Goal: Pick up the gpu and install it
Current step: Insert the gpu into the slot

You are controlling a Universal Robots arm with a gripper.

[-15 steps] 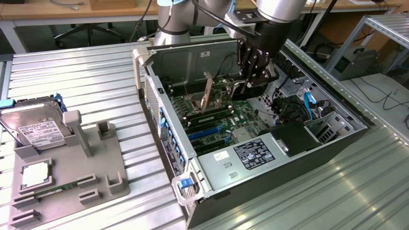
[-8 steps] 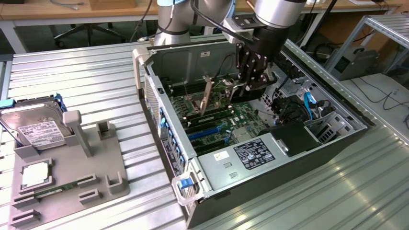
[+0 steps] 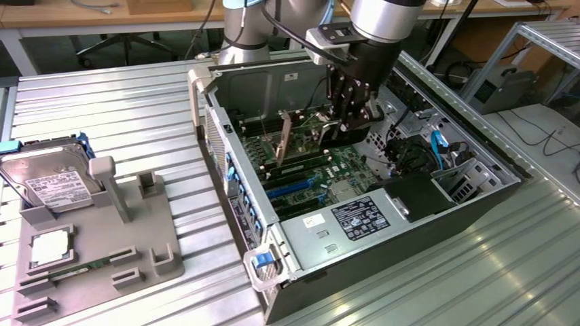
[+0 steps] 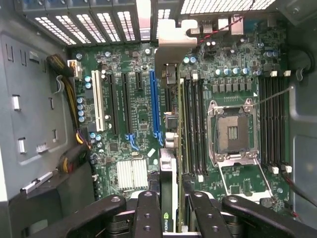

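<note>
exterior view: gripper down inside the open computer case, clamped on the gpu, card upright over the motherboard.
wrist view: fingers pinch the card, seen edge-on; its silver bracket sits by the rear slots.

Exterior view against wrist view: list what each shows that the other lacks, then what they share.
Exterior view: the hard drive at the grey fixture on the ribbed table, outside the computer case. Wrist view: the empty CPU socket and the white slot. Shared: the end effector gripping the gpu on edge above the motherboard.
</note>
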